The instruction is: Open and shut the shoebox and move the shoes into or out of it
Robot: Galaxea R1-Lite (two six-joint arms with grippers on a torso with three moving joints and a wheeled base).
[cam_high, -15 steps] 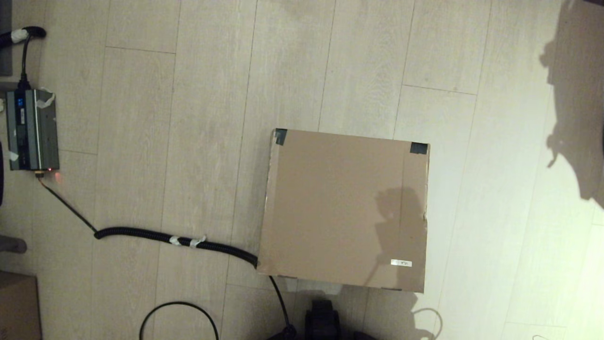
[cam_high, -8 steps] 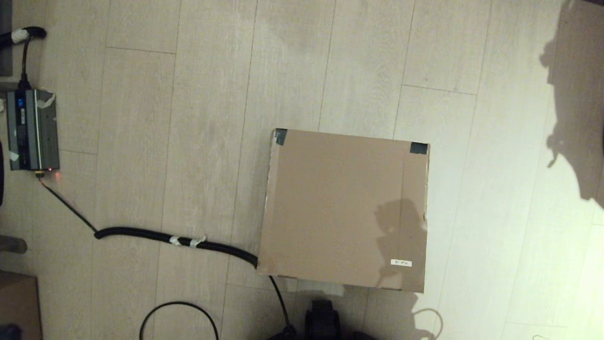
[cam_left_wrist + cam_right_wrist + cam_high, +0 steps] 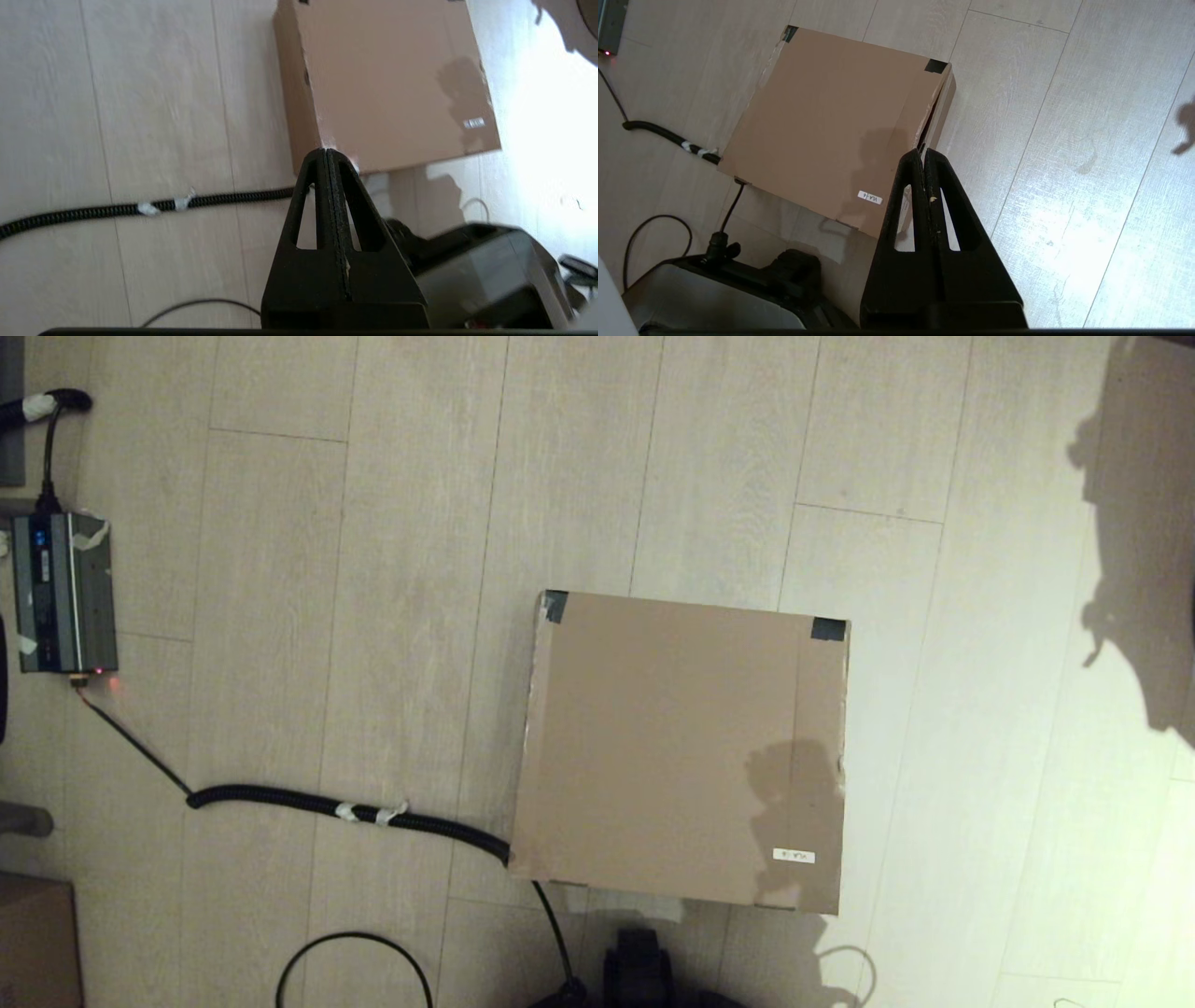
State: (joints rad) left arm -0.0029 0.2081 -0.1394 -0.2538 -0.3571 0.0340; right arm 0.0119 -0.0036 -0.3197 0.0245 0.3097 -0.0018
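Observation:
The shoebox (image 3: 681,747) sits on the wooden floor with its lid down, black tape on its two far corners and a small white label (image 3: 794,856) near the front right. The shoes are hidden. Neither arm shows in the head view. In the left wrist view my left gripper (image 3: 326,151) is shut and empty, held high above the floor near the shoebox (image 3: 392,84) at its front left corner. In the right wrist view my right gripper (image 3: 923,152) is shut and empty, high above the right side of the shoebox (image 3: 831,121).
A black corrugated cable (image 3: 345,810) runs across the floor to the box's left front corner. A grey power unit (image 3: 63,593) lies at far left. A plain brown carton (image 3: 35,943) sits at the lower left corner. My dark base (image 3: 639,971) is just before the box.
The shadow on the right part of the lid has slid toward the front edge. The shoebox has not moved.

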